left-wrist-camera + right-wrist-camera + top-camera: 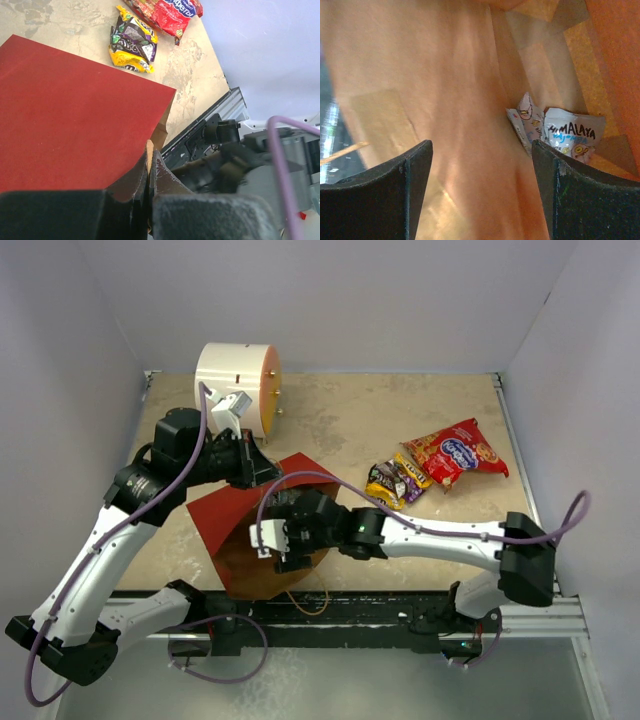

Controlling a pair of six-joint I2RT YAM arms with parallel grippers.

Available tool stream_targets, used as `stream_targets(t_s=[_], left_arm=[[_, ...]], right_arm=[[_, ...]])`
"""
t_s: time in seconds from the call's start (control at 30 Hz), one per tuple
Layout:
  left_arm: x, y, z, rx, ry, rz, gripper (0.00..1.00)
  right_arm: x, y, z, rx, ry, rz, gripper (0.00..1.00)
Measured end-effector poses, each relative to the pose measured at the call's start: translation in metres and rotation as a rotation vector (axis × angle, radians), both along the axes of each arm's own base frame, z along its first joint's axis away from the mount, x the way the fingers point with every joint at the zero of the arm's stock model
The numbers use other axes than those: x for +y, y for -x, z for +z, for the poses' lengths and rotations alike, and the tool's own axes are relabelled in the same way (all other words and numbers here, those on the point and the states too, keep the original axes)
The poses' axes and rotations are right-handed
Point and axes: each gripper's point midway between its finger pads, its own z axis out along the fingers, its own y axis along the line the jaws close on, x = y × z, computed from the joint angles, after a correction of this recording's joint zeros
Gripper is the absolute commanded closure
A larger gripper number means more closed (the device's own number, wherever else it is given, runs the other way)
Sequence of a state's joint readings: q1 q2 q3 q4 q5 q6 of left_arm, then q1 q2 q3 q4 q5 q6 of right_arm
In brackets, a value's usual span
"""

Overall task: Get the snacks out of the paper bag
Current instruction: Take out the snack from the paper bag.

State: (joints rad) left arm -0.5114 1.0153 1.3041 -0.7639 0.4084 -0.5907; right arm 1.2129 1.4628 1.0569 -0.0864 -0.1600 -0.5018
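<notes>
The red paper bag (225,515) lies on its side with its mouth toward the near edge. My left gripper (262,472) is shut on one of the bag's cord handles; the left wrist view shows the fingertips (150,160) pinching the thin tan handle of the bag (75,110). My right gripper (268,540) is open inside the bag's mouth. In the right wrist view (480,165) it is empty above the brown inner wall. A light-blue packet (572,135) and a second small packet (527,120) lie deeper inside, just beyond the right finger. A large red bag (455,452) and a yellow-purple packet (385,483) lie on the table.
A white-and-orange cylinder (238,387) stands at the back left, behind my left arm. A thin cord handle (312,605) trails over the near edge by the metal rail (520,615). Grey walls close the left, back and right sides.
</notes>
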Motion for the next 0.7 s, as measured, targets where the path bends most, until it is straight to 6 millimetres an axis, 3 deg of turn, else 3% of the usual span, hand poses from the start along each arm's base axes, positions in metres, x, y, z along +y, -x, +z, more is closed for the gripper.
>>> stream_targets(t_s=[0.37,0.6,0.7], left_arm=[[-0.005,-0.002,0.001,-0.01,-0.016,-0.049,1.0],[-0.007,-0.006,0.008,-0.046,-0.044,-0.076,1.0],[-0.007,-0.007,0.01,-0.057,-0.049,-0.087,1.0]], right_arm=[[0.024,-0.053,-0.058,-0.28,0.197,0.033,0.22],[0.029,-0.073,-0.09,-0.376,0.287,0.079,0.35],[0.029,-0.082,-0.101,-0.394,0.311,0.08,0.48]])
